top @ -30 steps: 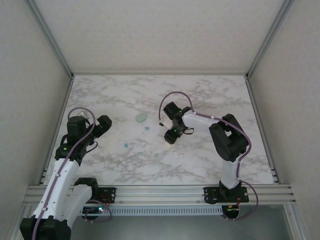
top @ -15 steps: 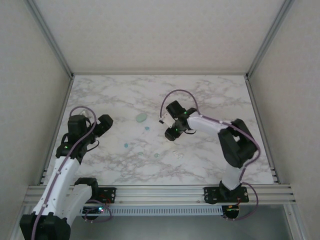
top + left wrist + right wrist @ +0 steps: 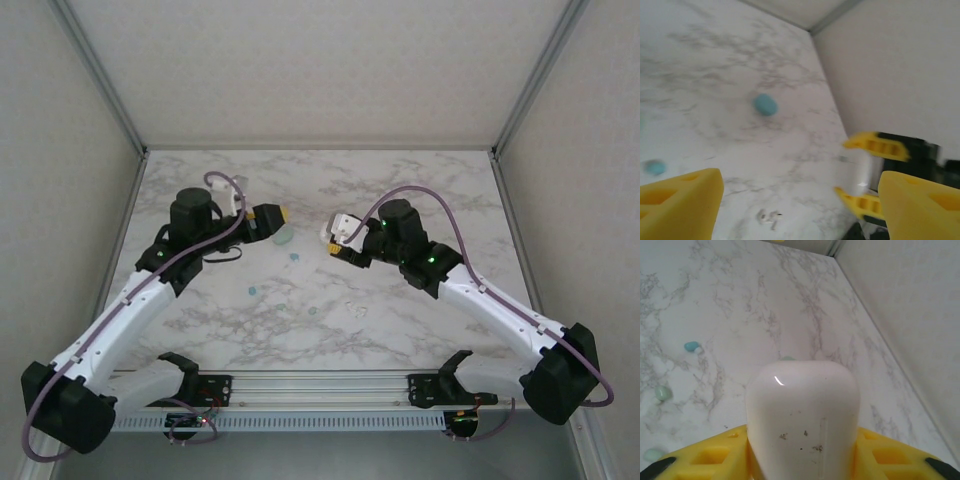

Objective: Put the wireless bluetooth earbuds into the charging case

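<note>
**White, smooth, rounded charging case** (image 3: pixel 802 405) (image 3: pixel 336 229): clamped between the yellow jaws of the right gripper (image 3: pixel 802 442) (image 3: pixel 340 238) and held over the middle of the grey-veined white marble counter (image 3: pixel 430 190). In the right wrist view its long axis runs away from the camera, with the domed end farthest from the jaws. A faint straight seam and a few dark specks mark the near face. Seen from above, the domed end points left, toward the left gripper (image 3: pixel 271 216) (image 3: pixel 800 187).

**Tiny pebble-like wireless earbuds** (image 3: pixel 294 257) (image 3: pixel 691 346): loose on the counter, nearer the arm bases than either gripper, and all apart from the held case.
- One teal-blue bud (image 3: pixel 294 257) lies just beside the mint-green oval case (image 3: pixel 283 236) (image 3: pixel 786 358).
- A second teal-blue bud (image 3: pixel 253 290) lies further left.
- A mint-green bud (image 3: pixel 313 311) and a white pair of buds (image 3: pixel 355 310) (image 3: pixel 767 217) lie toward the near edge.

**Surroundings:** the mint-green oval case rests flat on the counter between the two grippers. The left gripper's yellow jaws stand apart with nothing between them, high above the counter. They do not touch that case.

**Hidden or unclear:**
- From the right wrist, the white case covers all but a thin sliver of the mint-green case, which shows just over its dome.
- The jaws cover the lower sides of the white case.
- The left wrist view is motion-blurred. A teal-blue oval blob (image 3: pixel 765 104) on the counter there is too soft to tell bud from case.
- From above, the buds are too small to show which way each points.
</note>
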`<state>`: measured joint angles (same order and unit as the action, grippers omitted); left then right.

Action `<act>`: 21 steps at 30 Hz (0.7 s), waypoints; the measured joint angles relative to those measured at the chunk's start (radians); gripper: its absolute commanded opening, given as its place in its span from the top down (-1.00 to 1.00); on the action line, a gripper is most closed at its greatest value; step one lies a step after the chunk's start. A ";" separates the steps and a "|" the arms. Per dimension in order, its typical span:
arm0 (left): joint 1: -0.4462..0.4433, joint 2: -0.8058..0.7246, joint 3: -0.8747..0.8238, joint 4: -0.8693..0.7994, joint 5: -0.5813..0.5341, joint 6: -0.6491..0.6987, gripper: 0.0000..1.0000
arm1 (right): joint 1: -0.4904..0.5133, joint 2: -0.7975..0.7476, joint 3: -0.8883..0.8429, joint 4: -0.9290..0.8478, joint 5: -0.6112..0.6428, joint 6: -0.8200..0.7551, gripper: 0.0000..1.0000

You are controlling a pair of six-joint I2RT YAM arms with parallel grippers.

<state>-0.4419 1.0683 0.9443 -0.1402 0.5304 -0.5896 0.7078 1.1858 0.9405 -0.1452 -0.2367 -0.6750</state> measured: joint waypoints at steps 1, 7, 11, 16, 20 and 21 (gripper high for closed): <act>-0.018 0.005 0.018 0.007 0.009 0.008 -0.48 | 0.000 0.000 0.000 0.006 0.000 -0.009 0.29; -0.113 0.065 0.082 0.006 0.028 0.061 -0.38 | 0.000 -0.010 -0.002 0.068 -0.001 -0.017 0.28; -0.160 0.127 0.105 -0.003 0.030 0.079 -0.38 | 0.000 -0.020 -0.012 0.109 -0.003 -0.009 0.28; -0.200 0.179 0.130 -0.013 0.030 0.089 -0.33 | 0.000 -0.020 -0.013 0.128 -0.004 0.000 0.27; -0.209 0.210 0.156 -0.014 0.029 0.097 -0.21 | 0.000 -0.020 -0.013 0.131 -0.004 0.010 0.27; -0.209 0.214 0.159 -0.014 0.030 0.101 -0.18 | 0.000 -0.020 -0.013 0.134 -0.005 0.013 0.27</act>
<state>-0.6514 1.2827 1.1038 -0.1543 0.5602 -0.4889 0.7078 1.1656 0.9272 -0.0113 -0.2420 -0.6617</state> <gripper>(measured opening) 0.625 0.436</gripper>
